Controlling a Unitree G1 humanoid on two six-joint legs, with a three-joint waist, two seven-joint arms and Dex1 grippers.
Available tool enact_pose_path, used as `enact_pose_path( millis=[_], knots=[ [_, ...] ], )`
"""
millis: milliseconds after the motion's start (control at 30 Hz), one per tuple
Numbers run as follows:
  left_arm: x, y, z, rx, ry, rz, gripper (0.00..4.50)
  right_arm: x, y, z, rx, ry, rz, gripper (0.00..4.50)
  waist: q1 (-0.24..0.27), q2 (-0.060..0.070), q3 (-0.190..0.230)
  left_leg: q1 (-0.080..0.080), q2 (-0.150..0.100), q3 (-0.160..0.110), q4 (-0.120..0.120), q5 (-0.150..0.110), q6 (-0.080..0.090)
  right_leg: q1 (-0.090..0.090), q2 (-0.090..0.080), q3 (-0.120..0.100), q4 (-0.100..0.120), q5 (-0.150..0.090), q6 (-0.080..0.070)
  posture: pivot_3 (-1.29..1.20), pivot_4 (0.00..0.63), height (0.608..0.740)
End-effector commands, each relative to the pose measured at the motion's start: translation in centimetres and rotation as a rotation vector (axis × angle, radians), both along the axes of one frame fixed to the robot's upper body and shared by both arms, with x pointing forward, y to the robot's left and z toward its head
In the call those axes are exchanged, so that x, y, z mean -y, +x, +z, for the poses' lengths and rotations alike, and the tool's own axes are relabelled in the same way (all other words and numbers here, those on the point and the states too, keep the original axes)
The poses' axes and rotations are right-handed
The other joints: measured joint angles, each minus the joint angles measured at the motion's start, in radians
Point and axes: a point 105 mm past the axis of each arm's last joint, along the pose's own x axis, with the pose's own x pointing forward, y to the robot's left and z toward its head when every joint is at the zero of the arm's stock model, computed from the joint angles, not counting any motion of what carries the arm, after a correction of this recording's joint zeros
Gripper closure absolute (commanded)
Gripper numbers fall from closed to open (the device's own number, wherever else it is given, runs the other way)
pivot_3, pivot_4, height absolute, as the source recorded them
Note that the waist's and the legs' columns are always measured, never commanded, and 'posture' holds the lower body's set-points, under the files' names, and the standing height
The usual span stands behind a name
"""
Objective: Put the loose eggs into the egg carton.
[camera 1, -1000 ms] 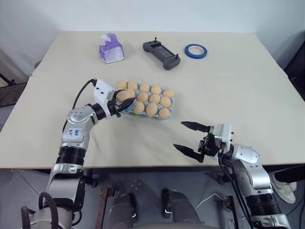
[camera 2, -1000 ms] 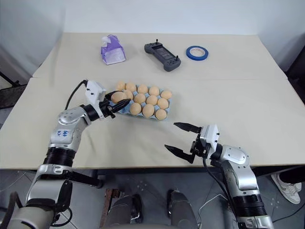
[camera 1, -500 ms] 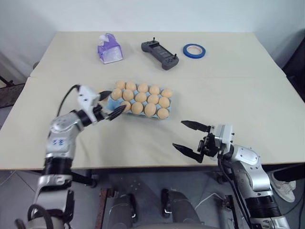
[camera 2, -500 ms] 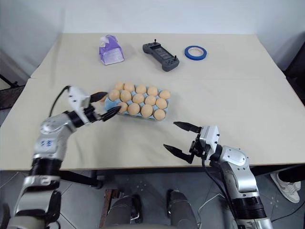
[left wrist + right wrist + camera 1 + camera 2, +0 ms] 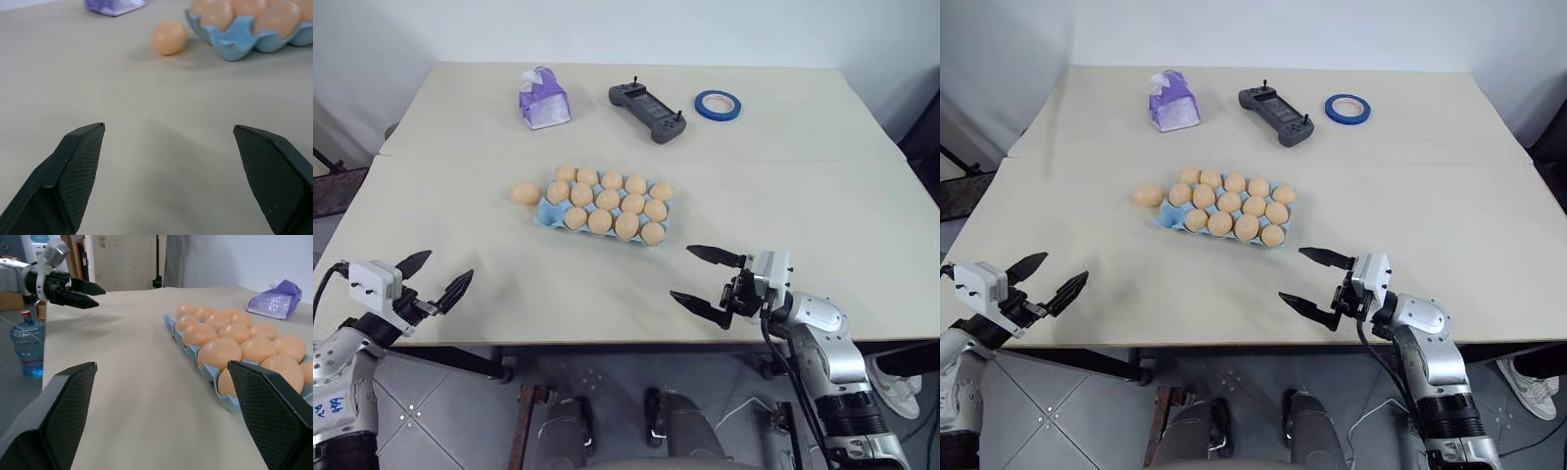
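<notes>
Head views: The egg carton (image 5: 604, 211), a light blue pulp tray, lies flat near the middle of the tabletop (image 5: 803, 196). Its visible cups hold pale orange-tan eggs. One loose egg (image 5: 525, 193) lies on the tabletop just beside the carton's left end; whether it touches the carton cannot be told. Along the far edge stand a purple tissue pack (image 5: 542, 99), a dark handheld controller (image 5: 647, 111) and a roll of blue tape (image 5: 717, 105). The left gripper (image 5: 435, 278) hangs at the near left edge of the tabletop, fingers spread wide, holding nothing. The right gripper (image 5: 702, 275) hangs over the near edge, right of centre, fingers likewise spread wide and empty, pointing toward the left.

Left wrist view: Both black fingers (image 5: 80, 161) stand far apart with bare tabletop between them. The loose egg (image 5: 168, 37) rests beyond them, close to the carton's blue end wall (image 5: 234, 41), with a narrow gap visible.

Right wrist view: The two fingers (image 5: 58, 411) stand wide apart. The carton (image 5: 195, 352) runs along the tabletop, filled with eggs. The left gripper (image 5: 73, 291) appears at the table's edge, and a water bottle (image 5: 27, 350) stands on the floor past that edge.
</notes>
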Motion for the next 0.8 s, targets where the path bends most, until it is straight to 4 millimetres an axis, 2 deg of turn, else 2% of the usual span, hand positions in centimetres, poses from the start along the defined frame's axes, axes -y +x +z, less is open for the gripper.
enact_pose_path(
  millis=[33,67,133,200,267,400,567,633,800],
  knots=[
    [0.4,0.8,1.3,0.034,-0.043,0.038,0.01,0.3,0.1,1.1,0.052,0.006,0.0,0.0,0.001,0.0,0.0,0.0,0.0,0.0,-0.001,0.0,0.0,0.0,0.0,0.0,0.0,0.0,0.0,0.0,0.15,0.74],
    [0.7,1.3,1.4,0.032,-0.054,0.03,0.01,0.3,0.1,1.1,0.053,0.005,0.0,0.0,0.003,0.0,0.0,0.0,0.0,0.0,-0.003,0.0,0.0,-0.001,0.0,0.0,0.0,0.0,0.001,0.0,0.15,0.74],
    [2.5,3.4,2.3,0.048,-0.069,-0.017,0.01,0.4,0.2,1.2,0.055,-0.001,0.002,0.0,0.012,0.0,0.0,0.0,-0.001,0.0,-0.004,0.0,-0.001,-0.001,0.0,-0.001,0.001,0.001,0.002,0.0,0.15,0.74],
    [3.4,5.4,3.2,0.061,-0.073,-0.019,0.01,0.4,0.3,1.3,0.058,-0.005,0.001,0.0,0.017,0.0,0.0,0.0,-0.001,-0.001,-0.004,0.001,-0.001,-0.001,0.0,-0.002,0.003,0.004,0.008,0.0,0.15,0.74],
    [3.8,7.1,3.9,0.07,-0.065,-0.012,0.01,0.4,0.3,1.4,0.063,-0.006,-0.002,0.0,0.013,-0.001,-0.001,0.0,-0.001,0.0,-0.003,0.001,-0.002,-0.001,0.001,-0.006,0.003,0.008,0.014,0.0,0.15,0.74],
    [4.3,10.4,4.4,0.039,-0.066,0.014,0.01,0.4,0.4,1.6,0.07,-0.005,-0.008,0.0,0.002,-0.002,-0.001,0.002,-0.002,0.002,-0.003,0.001,-0.001,-0.001,0.001,-0.007,0.004,0.009,0.016,0.0,0.15,0.74],
    [6.3,15.8,4.9,-0.036,-0.081,0.044,0.01,0.4,0.2,1.7,0.08,0.007,-0.034,0.0,0.013,-0.002,-0.001,0.001,-0.004,0.001,0.002,0.002,-0.001,-0.001,0.004,-0.009,0.007,0.009,0.016,0.0,0.15,0.74],
    [6.5,16.8,5.1,-0.041,-0.081,0.068,0.01,0.4,0.0,1.7,0.08,0.011,-0.041,0.0,0.012,-0.002,-0.001,0.0,-0.005,0.0,0.004,0.001,0.0,-0.001,0.002,-0.01,0.007,0.009,0.016,0.0,0.15,0.74],
    [7.8,17.9,5.0,-0.071,-0.082,0.053,0.01,0.5,-0.2,1.6,0.077,0.018,-0.057,0.0,0.006,-0.002,-0.001,0.0,-0.005,0.002,0.005,0.0,0.002,-0.001,0.002,-0.009,0.007,0.009,0.017,0.0,0.15,0.74]
  ],
)
